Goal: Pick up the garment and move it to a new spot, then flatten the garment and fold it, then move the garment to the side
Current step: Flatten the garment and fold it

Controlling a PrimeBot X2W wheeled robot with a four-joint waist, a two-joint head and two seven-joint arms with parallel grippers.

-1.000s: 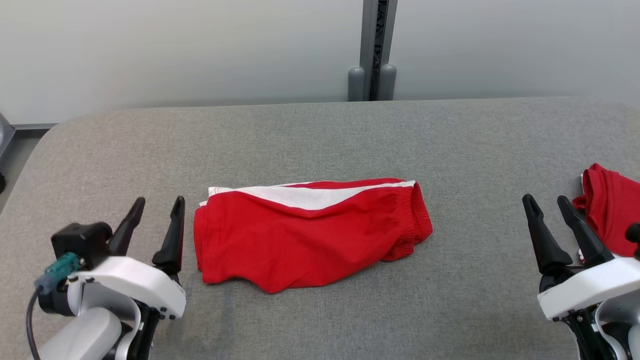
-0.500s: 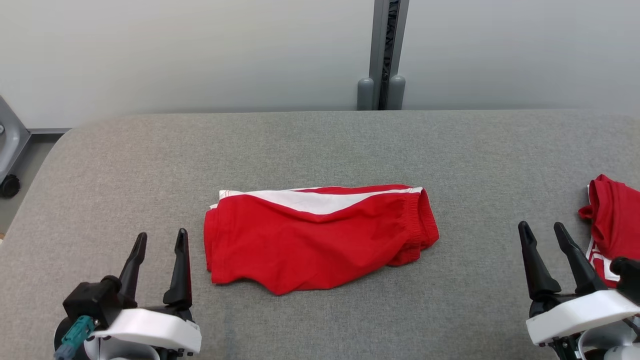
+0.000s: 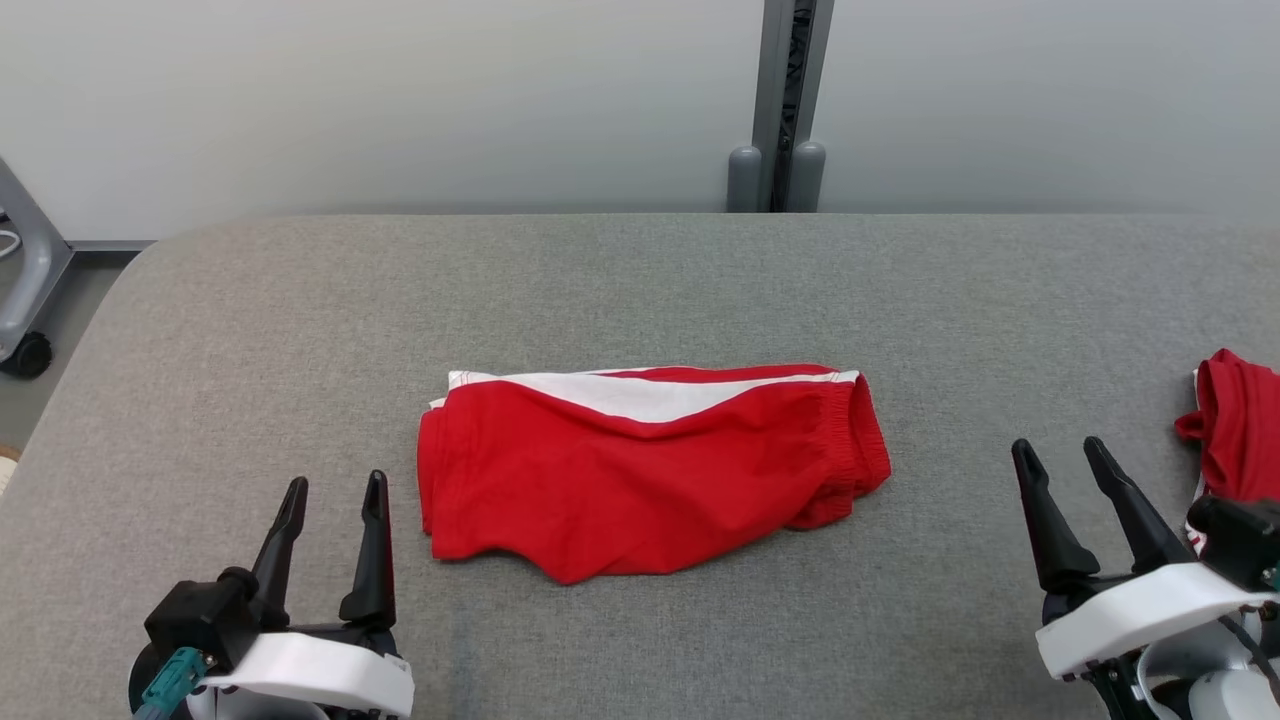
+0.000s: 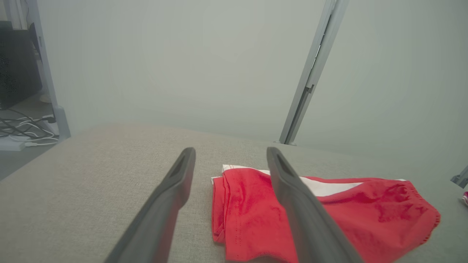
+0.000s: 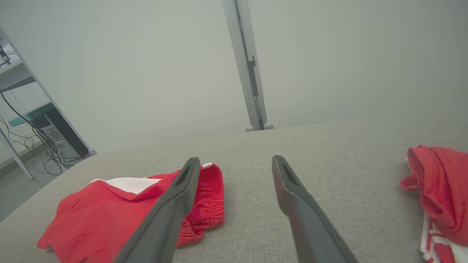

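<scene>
The garment (image 3: 650, 465) is a pair of red shorts with a white side stripe, lying folded in the middle of the grey table (image 3: 640, 280), elastic waistband to the right. The left wrist view has the garment (image 4: 329, 215) just beyond the fingers, and the right wrist view has the garment (image 5: 120, 212) to the left. My left gripper (image 3: 335, 495) stands open at the lower left, a short way left of the shorts' hem, holding nothing. My right gripper (image 3: 1058, 455) stands open at the lower right, well right of the waistband, also holding nothing.
A second red and white garment (image 3: 1235, 440) lies bunched at the table's right edge, close beside my right gripper. A grey post (image 3: 785, 100) rises behind the table's far edge. A wheeled frame (image 3: 25, 300) stands on the floor past the left edge.
The head camera has shifted, so the whole scene sits further right and lower. Both grippers show lower in the picture, still open. The shorts lie as before.
</scene>
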